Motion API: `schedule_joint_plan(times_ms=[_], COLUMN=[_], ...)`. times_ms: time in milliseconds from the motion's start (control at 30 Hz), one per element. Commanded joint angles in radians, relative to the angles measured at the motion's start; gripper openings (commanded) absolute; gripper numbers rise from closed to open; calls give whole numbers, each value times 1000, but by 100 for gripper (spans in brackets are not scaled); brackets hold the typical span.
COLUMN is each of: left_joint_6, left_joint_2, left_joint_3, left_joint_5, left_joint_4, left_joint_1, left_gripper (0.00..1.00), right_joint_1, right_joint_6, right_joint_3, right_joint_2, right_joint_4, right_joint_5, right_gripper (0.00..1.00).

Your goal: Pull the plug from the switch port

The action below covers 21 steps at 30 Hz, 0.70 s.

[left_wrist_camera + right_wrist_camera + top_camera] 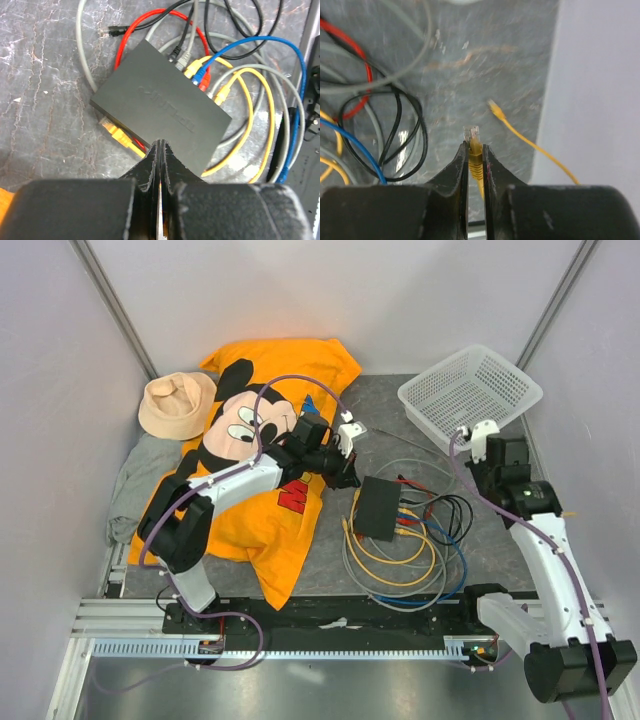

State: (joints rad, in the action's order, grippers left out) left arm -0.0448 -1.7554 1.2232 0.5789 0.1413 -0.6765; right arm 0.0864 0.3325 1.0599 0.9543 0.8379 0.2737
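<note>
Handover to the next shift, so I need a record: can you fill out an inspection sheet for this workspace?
Surface: grey marbled mat.
Job's things: switch lies flat; yellow plug free, away from it.
Clutter: yellow shirt, beige hat, grey cloth, white basket.
End effectors: left end effector shut at the switch's near edge; right end effector shut on the yellow plug.
Cables: coloured leads enter one long edge of the switch, looped loosely beside it.
Surroundings: pale walls.
</note>
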Motion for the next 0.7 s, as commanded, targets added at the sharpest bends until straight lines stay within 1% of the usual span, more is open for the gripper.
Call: schedule_joint_plan(times_ms=[0,33,67,200,300,333,367,400,433,467,533,567,600,667], left_joint_6=[1,-10,-18,-49,-47,-44,-44,-43,-46,-50,-59,-64,-75,-82], left_joint_2=[56,51,42,13,-47,-62,-81,-107,-121,-131,-163,-171,-177,-181], left_joint_3=[-14,-10,14,58,113,133,174,191,225,240,272,300,308,314], left_joint_5=[15,4,-14,-8,-5,-1,2,4,7,9,18,25,36,62], left_joint_4=[-11,21,38,81,122,136,158,165,172,182,201,207,214,224], left_joint_1=[-3,-3,-3,-3,-3,-3,-3,-3,-3,-3,-5,-5,-5,-5], left_gripper=[1,2,2,2,1,2,2,1,2,2,1,2,2,2], right_joint_1=[-7,-14,-25,-62,-74,-82,-82,-108,-123,-126,-128,-128,-128,-120], right_joint_6=[-17,-12,2,22,14,13,10,13,14,11,-26,-47,-88,-140], right_joint_3=[-191,-248,-264,-291,-325,-337,-340,-340,-322,-304,-231,-206,-180,-101], right_joint_2=[4,23,67,164,219,236,273,291,311,342,360,366,370,391], right_joint_4=[-241,-287,-349,-401,-460,-480,-517,-531,-534,-519,-485,-450,-435,-387], right_joint_5=[35,65,67,-19,-18,-5,1,-14,-42,-101,-166,-219,-323,-433], right_gripper=[0,0,0,0,0,3,15,28,40,54,61,62,63,64])
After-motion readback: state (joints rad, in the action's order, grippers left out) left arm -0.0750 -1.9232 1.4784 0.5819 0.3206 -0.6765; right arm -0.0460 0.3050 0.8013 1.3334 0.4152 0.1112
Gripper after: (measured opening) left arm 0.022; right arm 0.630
